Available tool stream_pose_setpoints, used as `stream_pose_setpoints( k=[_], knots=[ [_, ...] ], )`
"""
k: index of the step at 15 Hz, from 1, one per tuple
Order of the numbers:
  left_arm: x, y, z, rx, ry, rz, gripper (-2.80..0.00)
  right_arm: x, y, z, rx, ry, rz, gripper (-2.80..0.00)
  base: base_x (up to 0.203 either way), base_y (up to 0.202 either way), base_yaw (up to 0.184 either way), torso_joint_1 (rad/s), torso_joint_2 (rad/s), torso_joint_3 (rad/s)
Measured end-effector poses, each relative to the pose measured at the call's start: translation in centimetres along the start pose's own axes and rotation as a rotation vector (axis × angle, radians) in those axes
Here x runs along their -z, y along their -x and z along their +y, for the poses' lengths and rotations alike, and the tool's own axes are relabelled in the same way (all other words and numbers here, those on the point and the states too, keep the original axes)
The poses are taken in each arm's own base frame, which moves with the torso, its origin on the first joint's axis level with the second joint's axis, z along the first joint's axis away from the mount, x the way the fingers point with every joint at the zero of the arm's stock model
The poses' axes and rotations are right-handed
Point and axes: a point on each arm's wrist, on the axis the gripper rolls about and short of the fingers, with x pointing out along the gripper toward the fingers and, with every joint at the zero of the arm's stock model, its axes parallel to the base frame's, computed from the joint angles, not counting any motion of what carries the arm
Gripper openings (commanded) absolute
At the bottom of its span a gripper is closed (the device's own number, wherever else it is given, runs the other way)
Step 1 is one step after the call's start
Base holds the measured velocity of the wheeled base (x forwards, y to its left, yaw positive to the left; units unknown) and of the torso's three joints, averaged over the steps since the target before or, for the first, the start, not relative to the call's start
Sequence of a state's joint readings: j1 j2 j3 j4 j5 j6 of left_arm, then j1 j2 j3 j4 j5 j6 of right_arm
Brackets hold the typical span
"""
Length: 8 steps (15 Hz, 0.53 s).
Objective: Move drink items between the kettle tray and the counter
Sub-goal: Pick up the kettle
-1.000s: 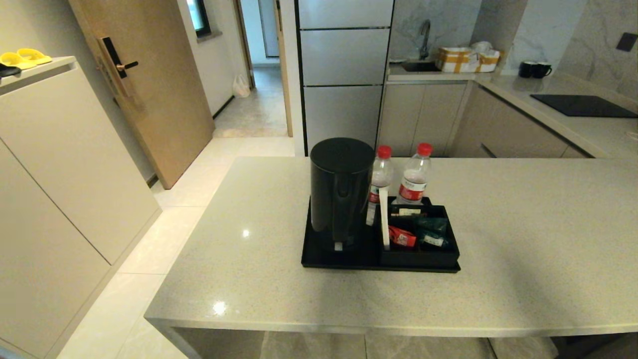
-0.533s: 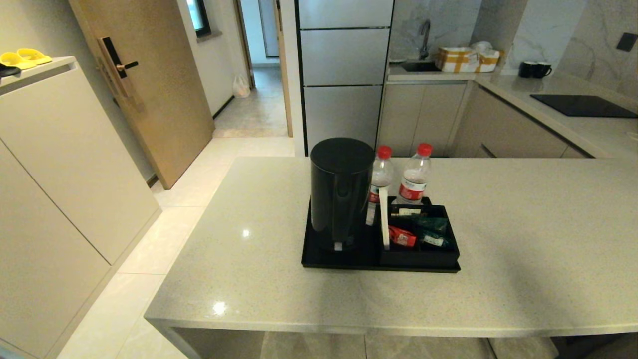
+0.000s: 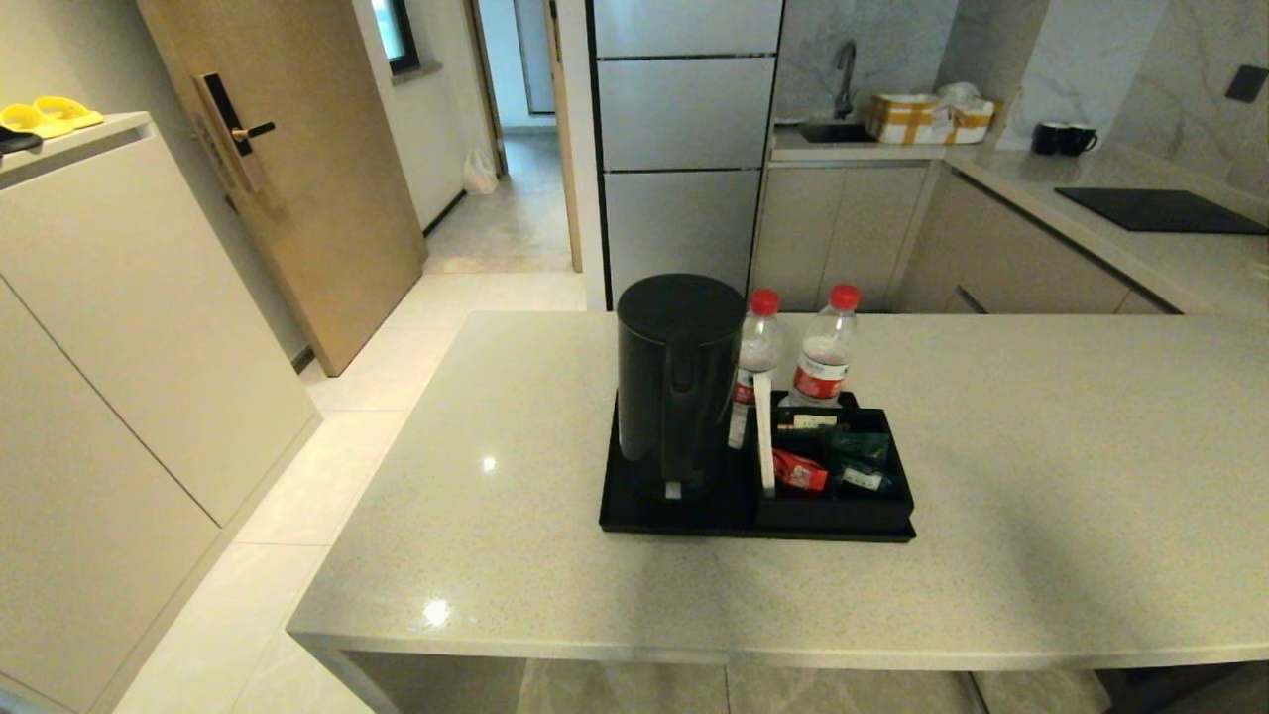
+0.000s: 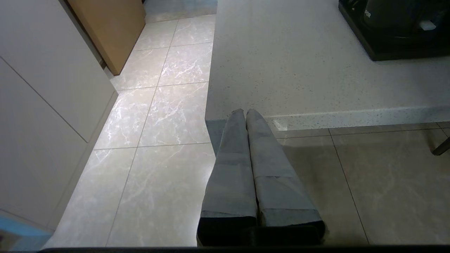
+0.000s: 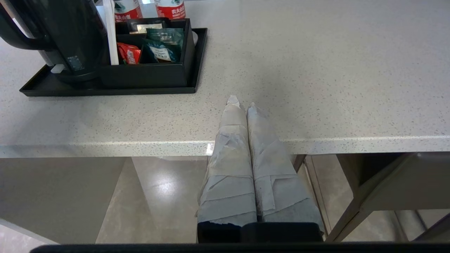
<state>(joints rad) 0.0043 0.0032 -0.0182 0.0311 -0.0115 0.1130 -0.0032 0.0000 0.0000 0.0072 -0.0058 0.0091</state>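
Kettle (image 3: 679,382) remains on the kettle tray (image 3: 634,516); nothing moved; both claws (image 4: 245,111) (image 5: 242,102) pressed together, empty.

Pale marble floor tiles (image 3: 327,476), wooden door (image 3: 297,169), grey cabinets (image 3: 684,149), marble wall (image 3: 1170,89).

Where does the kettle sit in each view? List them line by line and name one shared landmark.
Head view: kettle centre, on the tray's left part.
Left wrist view: only its lower part shows at the corner.
Right wrist view: kettle at the edge, beside the white divider.
Shared landmark: the black tray.
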Motion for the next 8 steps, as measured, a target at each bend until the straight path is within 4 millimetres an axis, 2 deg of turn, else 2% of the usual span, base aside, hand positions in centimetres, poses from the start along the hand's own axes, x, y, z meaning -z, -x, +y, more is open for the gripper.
stream_pose_setpoints(
  k=[2, 6, 7, 8],
  knots=[
    [-2.3, 0.6, 0.3, -0.013, 0.007, -0.049, -2.8, 0.0, 0.0, 0.0, 0.0, 0.0, 0.0, -2.8, 0.0, 0.0, 0.0, 0.0, 0.0, 0.0],
    [-13.8, 3.1, 1.6, -0.051, 0.06, -0.218, -2.8, 0.0, 0.0, 0.0, 0.0, 0.0, 0.0, -2.8, 0.0, 0.0, 0.0, 0.0, 0.0, 0.0],
    [-15.8, 3.6, 1.8, -0.051, 0.069, -0.192, -2.8, 0.0, 0.0, 0.0, 0.0, 0.0, 0.0, -2.8, 0.0, 0.0, 0.0, 0.0, 0.0, 0.0],
    [-16.8, 3.7, 1.8, -0.033, 0.078, -0.126, -2.8, 0.0, 0.0, 0.0, 0.0, 0.0, 0.0, -2.8, 0.0, 0.0, 0.0, 0.0, 0.0, 0.0]
  ],
)
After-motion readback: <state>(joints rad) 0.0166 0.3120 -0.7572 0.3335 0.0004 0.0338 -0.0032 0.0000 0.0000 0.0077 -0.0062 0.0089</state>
